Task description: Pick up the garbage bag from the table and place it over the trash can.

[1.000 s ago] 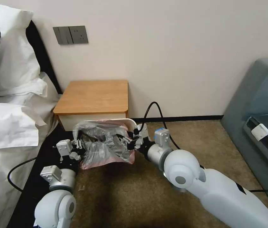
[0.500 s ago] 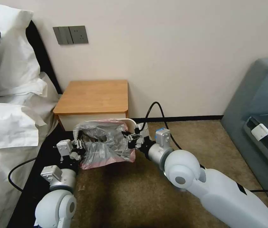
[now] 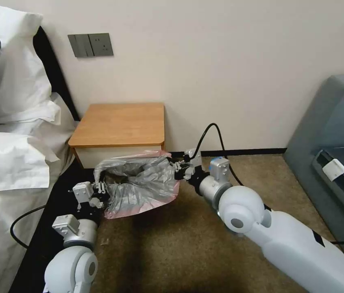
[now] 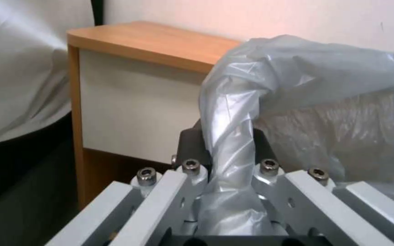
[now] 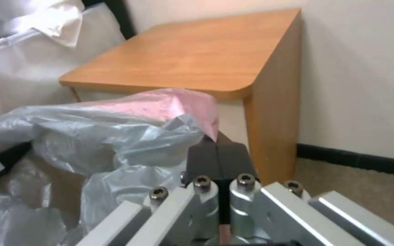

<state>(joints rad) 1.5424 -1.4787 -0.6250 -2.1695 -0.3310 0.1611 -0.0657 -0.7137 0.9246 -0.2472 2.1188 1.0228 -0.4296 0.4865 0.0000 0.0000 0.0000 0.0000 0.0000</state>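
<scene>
Garbage bag (image 3: 139, 183) stretched wider between our two grippers, low in front of the nightstand (image 3: 119, 124).
Our right gripper (image 3: 179, 169) has pulled outward since a moment ago, so the white bin rim seen earlier is now covered by plastic; we judge the mouth is nearly over the bin. The left gripper (image 3: 99, 191) stays put. The wrist views add what the head view cannot: the left gripper clamps a twisted rope of bag, the right gripper is closed on its pink edge.

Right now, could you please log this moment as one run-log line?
left gripper: shut on garbage bag | right gripper: shut on garbage bag | bag: stretched open between grippers, before table
</scene>
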